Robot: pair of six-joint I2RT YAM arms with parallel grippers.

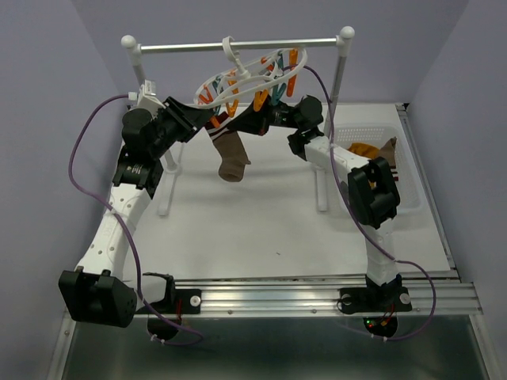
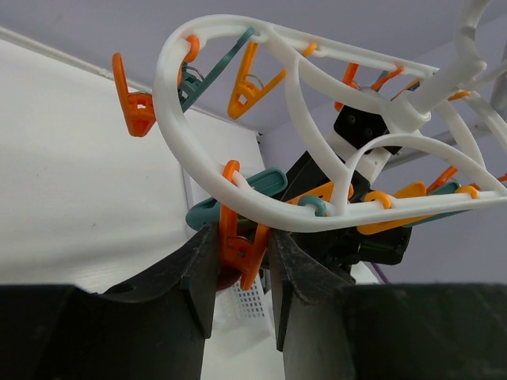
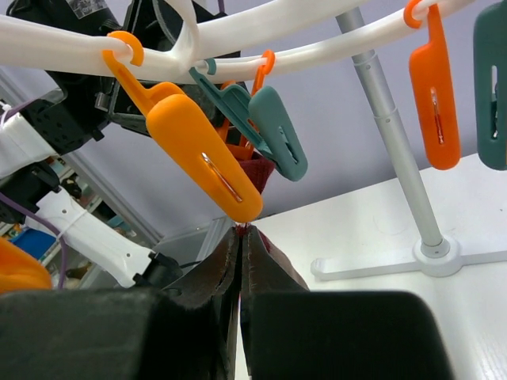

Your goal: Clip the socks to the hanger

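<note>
Bench (image 1: 261, 229) in white fills the top view, with both arm bases bolted at its near edge. Toward the back stands a white rack (image 1: 182, 47) of two posts and a metal crossbar. The hanger (image 1: 238, 79), a white oval ring, hangs tilted by its hook from that bar, with orange and teal clips dangling round it. At the right side of the bench sits a white basket (image 1: 408, 202) holding more socks (image 1: 372, 150), mustard and dark brown. The left arm (image 1: 119, 214) and right arm (image 1: 372, 198) reach up under the ring from either side. A brown sock (image 1: 230, 158) with a striped cuff hangs in the air between them, toe down, clear of the bench. The left pincer (image 2: 240, 253) is pinching an orange clip (image 2: 238, 237) on the rim of the ring, one finger on each side of it, and a bit of dark red fabric shows just under that clip. The right pincer (image 3: 240, 231) is pressed together with a thin edge of the dark red cuff caught between its tips, just below a yellow-orange clip (image 3: 198, 154) and a teal clip (image 3: 277, 134)
</note>
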